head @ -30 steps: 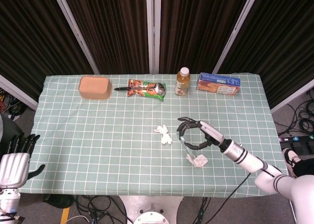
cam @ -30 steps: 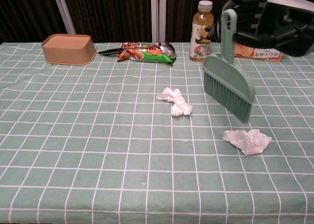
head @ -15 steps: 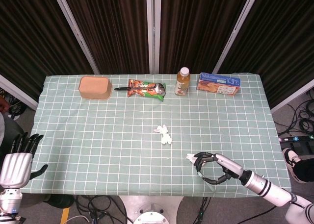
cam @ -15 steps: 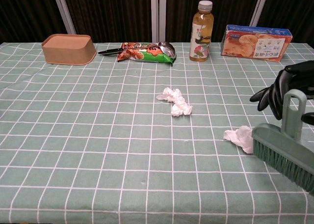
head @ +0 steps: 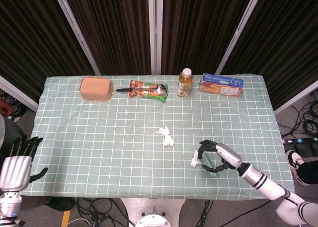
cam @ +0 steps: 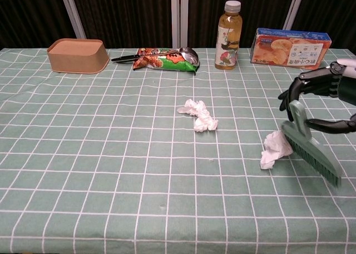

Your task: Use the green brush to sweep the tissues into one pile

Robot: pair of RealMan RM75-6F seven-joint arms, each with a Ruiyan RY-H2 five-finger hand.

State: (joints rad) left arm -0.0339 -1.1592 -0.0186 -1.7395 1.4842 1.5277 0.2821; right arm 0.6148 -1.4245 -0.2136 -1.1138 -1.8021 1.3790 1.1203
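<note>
Green brush [cam: 310, 148], gripped in our right hand [head: 214, 155], touches one tissue [cam: 274, 148]; a second tissue [cam: 198, 114] lies apart across open tabletop [cam: 100, 154]. Left hand [head: 15, 165] spread, holding nothing.

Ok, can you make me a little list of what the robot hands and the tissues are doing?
right hand: holds the green brush
green brush: bristles down against the near tissue
far tissue: lies apart, mid table
left hand: off the table's near left corner, holding nothing, fingers apart
pile: not made yet
back row: tan box, snack bag, bottle, biscuit box
</note>
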